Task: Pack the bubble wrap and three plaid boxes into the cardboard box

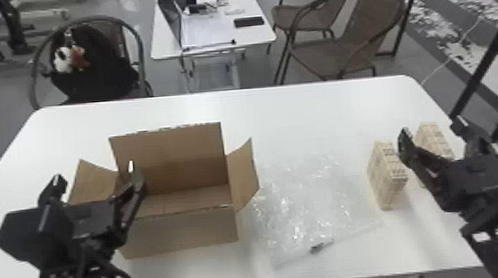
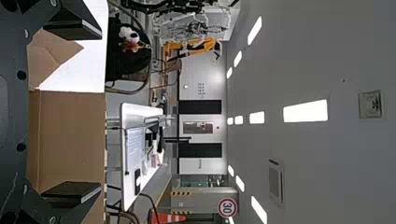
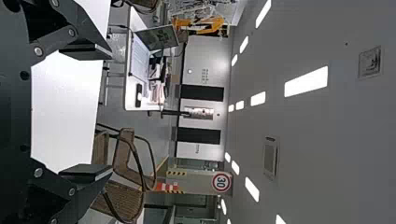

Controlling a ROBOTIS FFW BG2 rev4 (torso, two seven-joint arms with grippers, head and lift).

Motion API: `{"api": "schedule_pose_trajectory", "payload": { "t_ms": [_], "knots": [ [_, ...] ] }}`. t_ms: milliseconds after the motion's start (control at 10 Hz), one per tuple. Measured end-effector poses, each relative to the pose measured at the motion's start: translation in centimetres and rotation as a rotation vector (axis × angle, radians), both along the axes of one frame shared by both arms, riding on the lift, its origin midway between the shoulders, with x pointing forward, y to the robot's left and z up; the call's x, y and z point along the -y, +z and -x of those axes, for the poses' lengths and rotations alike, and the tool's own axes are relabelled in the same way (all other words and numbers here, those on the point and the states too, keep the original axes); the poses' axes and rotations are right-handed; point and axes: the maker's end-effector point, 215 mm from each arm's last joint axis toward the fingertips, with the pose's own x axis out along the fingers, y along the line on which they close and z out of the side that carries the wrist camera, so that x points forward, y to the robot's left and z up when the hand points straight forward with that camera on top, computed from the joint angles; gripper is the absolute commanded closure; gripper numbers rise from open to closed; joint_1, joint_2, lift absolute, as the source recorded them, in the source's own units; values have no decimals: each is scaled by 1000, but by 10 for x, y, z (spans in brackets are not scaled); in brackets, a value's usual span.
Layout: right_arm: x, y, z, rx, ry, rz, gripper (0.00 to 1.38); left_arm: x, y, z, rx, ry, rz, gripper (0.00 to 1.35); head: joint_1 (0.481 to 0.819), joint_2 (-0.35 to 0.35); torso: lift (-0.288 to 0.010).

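The left gripper (image 1: pixel 94 173), fingers apart, hangs by the box (image 1: pixel 183 232); the right gripper (image 1: pixel 431 128), likewise, by seemingly two plaid boxes (image 1: pixel 385 177). Bubble wrap (image 1: pixel 303 204) lies between.

Your head view looks down across the table (image 1: pixel 301 116); your closer, sideways wrist views face the room; all share the far desk (image 1: pixel 256 38).

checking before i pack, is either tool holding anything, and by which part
Nothing is held: the left tool and the right tool both stand open, with nothing gripped between their fingers.
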Motion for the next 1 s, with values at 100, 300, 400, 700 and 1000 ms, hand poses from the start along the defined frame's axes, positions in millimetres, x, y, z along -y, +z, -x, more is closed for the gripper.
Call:
{"api": "schedule_pose_trajectory", "payload": {
  "t_ms": [100,300,400,700,1000],
  "knots": [
    [0,0,0,-1,0,-1,406,-15,9,2,-3,24,-13,157,695,38,-148],
    [0,-1,0,-5,2,-1,406,-46,16,-4,-39,3,23,157,695,77,-148],
    [-1,-1,-1,-4,4,0,406,-62,12,-8,-71,-7,66,162,695,101,-148],
    [-4,-1,-3,-3,12,-1,406,-87,-32,-20,-261,-117,348,160,695,131,-148],
    [-6,-1,-5,-4,18,0,406,-93,-60,-13,-347,-152,528,165,695,147,-148]
  ]
}}
